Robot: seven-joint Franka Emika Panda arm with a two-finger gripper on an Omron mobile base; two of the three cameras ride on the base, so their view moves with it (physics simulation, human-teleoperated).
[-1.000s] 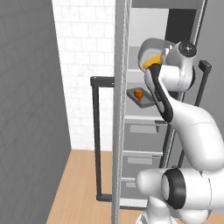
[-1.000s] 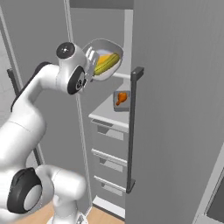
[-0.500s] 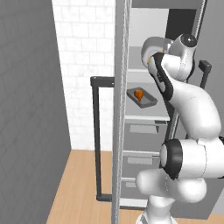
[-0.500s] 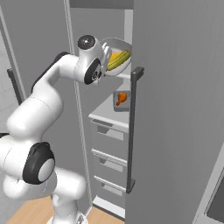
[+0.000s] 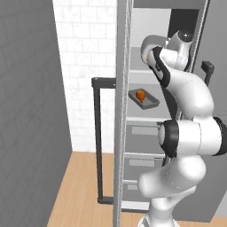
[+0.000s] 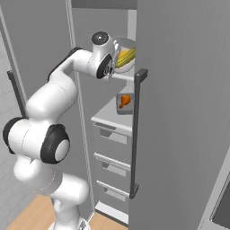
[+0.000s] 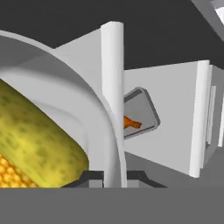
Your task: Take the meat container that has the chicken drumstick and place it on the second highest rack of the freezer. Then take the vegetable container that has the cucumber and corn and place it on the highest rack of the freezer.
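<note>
The hand (image 7: 114,177), clenched on the rim of the bowl (image 6: 123,58) holding corn (image 7: 13,173) and cucumber (image 7: 39,140), has it at the freezer's (image 6: 179,112) top shelf, at twelve o'clock above the drumstick (image 6: 126,99) tray (image 5: 144,98); keep it level, slide fully in, then release.

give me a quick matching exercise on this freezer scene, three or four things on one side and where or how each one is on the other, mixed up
Things:
1. chicken drumstick
2. corn
3. hand
4. bar handle

Places or states:
A. shut on the rim of the pale bowl
B. runs down the edge of the open grey door
C. in the grey tray resting on the lower open shelf
D. inside the bowl held up at the upper shelf

Pairs: 1-C, 2-D, 3-A, 4-B
</note>
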